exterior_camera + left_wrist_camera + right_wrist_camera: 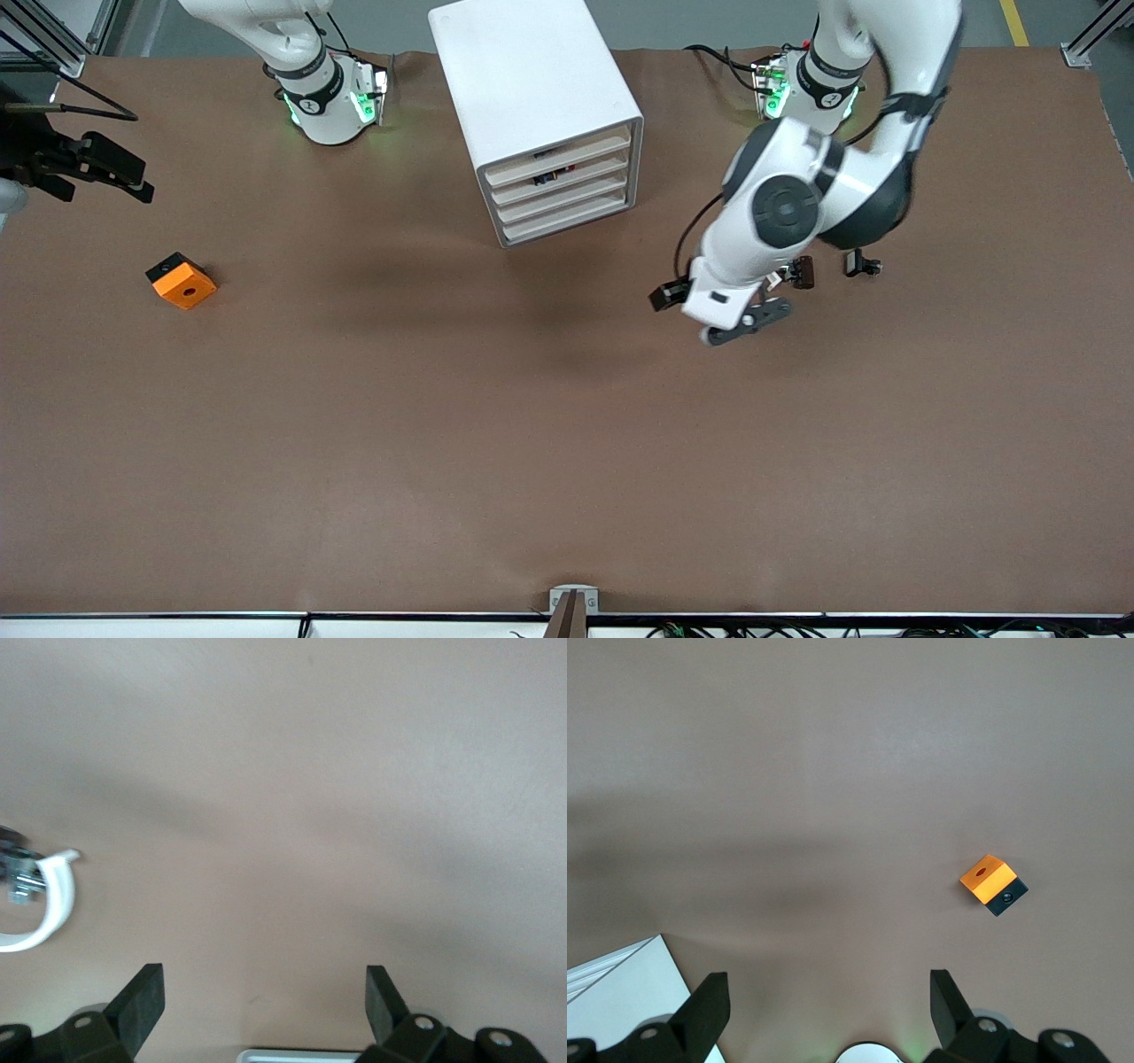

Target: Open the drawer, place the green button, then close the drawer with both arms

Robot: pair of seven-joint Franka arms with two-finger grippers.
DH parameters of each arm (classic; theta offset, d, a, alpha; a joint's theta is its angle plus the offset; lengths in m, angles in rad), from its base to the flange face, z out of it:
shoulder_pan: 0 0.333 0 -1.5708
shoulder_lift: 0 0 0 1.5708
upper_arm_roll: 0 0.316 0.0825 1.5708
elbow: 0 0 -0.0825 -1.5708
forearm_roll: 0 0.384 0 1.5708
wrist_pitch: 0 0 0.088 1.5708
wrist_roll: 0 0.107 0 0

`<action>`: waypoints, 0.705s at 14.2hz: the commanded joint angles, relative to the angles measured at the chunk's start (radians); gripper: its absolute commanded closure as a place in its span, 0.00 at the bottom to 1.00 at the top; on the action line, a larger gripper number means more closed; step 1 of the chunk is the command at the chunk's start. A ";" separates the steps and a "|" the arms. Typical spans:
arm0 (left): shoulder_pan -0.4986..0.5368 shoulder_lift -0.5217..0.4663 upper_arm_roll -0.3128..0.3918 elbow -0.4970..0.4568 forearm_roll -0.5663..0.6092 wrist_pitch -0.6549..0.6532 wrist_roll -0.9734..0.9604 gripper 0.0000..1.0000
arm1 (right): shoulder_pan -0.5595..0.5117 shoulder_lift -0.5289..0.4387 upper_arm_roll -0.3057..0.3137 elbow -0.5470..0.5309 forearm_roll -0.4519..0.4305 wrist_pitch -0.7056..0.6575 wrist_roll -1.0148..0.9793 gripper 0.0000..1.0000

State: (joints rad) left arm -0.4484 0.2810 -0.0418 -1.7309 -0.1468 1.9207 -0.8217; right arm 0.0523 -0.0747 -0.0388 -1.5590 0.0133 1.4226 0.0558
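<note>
So the cabinet (536, 115) sits mid-table near the arm bases, all four drawers pushed in; which drawer (560, 162) is the task one I can't tell. The left gripper (749, 321) hovers over bare table toward the left arm's end, fingers (142, 999) spread wide, holding nothing. The right gripper (824, 1005) has its jaws wide apart too, empty, up over the right arm's end of the table near the orange block (182, 281). Can't make out the button anywhere; a small black clip (859, 264) lies by the left arm.
</note>
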 commanded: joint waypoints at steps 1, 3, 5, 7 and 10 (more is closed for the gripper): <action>0.100 -0.103 -0.009 0.007 0.018 -0.125 0.097 0.00 | 0.003 -0.013 -0.001 0.002 -0.009 0.004 0.010 0.00; 0.173 -0.140 -0.006 0.037 0.024 -0.213 0.192 0.00 | 0.003 -0.013 -0.003 0.002 -0.009 0.004 0.010 0.00; 0.229 -0.186 -0.010 0.039 0.091 -0.239 0.277 0.00 | 0.003 -0.013 -0.003 0.002 -0.009 0.006 0.010 0.00; 0.256 -0.221 -0.007 0.046 0.133 -0.265 0.349 0.00 | 0.004 -0.013 -0.003 0.002 -0.009 0.007 0.010 0.00; 0.338 -0.269 -0.009 0.065 0.139 -0.281 0.444 0.00 | 0.004 -0.013 -0.001 0.004 -0.009 0.010 0.010 0.00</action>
State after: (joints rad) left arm -0.1624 0.0493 -0.0390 -1.6743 -0.0249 1.6625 -0.4451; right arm 0.0521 -0.0747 -0.0394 -1.5558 0.0133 1.4293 0.0558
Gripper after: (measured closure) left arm 0.000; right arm 0.000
